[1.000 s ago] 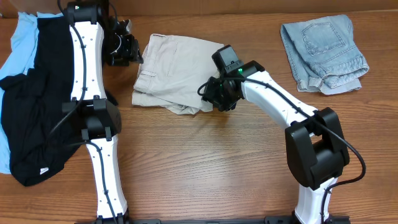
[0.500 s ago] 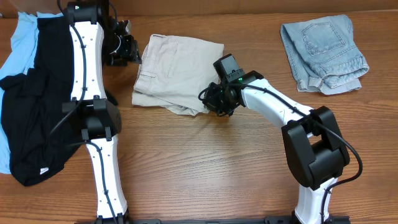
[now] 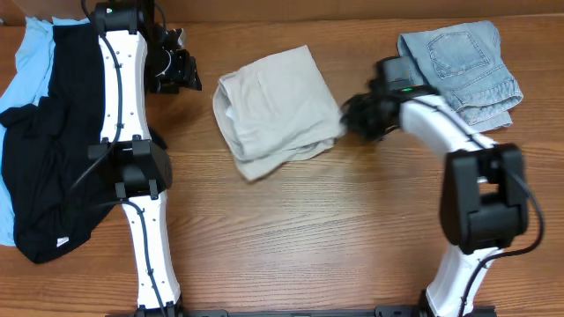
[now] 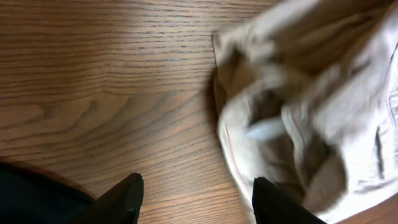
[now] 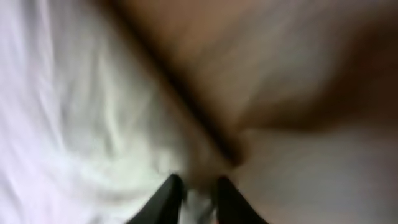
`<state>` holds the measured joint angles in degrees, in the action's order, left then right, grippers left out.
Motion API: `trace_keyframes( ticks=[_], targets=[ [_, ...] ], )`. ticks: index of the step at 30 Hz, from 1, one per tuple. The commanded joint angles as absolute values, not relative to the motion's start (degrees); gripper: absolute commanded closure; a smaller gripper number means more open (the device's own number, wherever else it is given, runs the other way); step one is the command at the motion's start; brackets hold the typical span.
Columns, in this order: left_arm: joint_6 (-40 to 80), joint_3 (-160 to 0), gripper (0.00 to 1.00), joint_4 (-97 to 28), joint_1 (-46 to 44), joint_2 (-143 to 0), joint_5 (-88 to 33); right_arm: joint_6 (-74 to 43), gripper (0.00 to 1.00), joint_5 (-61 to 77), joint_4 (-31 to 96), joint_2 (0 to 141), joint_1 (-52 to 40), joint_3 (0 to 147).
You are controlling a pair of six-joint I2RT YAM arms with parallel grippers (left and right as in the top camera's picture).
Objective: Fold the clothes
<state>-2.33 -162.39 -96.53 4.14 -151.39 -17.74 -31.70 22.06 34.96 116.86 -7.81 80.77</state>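
The left arm [image 3: 119, 84] has rounded white links between bulky black joint housings. A thin black cable [image 3: 109, 62] runs back along them from the left gripper [image 4: 199, 193], whose fingers [image 4: 127, 194] are matte black. The right arm [image 3: 436, 128] matches, with a green light [image 3: 407, 88] glowing just behind its wrist.

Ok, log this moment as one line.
task: fold clothes | beige shorts: folded over, mid-table | left gripper: open, empty, beside shorts | right gripper: at shorts' right edge, grip too blurred to tell

beige shorts [image 3: 275, 110] centre, denim [image 3: 458, 75] right
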Motion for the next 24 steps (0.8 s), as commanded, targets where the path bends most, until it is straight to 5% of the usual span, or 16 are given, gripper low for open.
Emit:
trace_keyframes(
  ticks=[1,6,13,17,21,24],
  targets=[
    [-3.64,-163.61,0.40,-96.25,4.08,-149.03,-17.41,-25.87,0.69,23.90,29.04,116.99,-0.49,81.76],
    [-3.64,-163.61,0.39,-95.98,3.99,-149.03,-17.43,-25.41,0.54,36.49,26.96,116.95,5.69,89.21],
    [-3.57,-163.61,0.36,-94.54,4.14,-149.03,-17.41,-17.52,0.40,35.81,44.03,115.44,1.19,101.78],
    [-2.52,-163.61,0.26,-93.58,4.21,-149.03,-17.39,-17.54,0.35,31.42,52.64,115.46,-6.48,102.91],
    [-2.57,-163.61,0.00,-93.14,4.21,-149.03,-17.30,-22.76,0.35,28.08,56.55,116.09,-14.44,102.17],
    [-2.52,-163.61,0.00,-92.84,4.21,-149.03,-16.45,-32.32,0.35,21.71,56.80,116.20,-20.34,100.79]
  ],
)
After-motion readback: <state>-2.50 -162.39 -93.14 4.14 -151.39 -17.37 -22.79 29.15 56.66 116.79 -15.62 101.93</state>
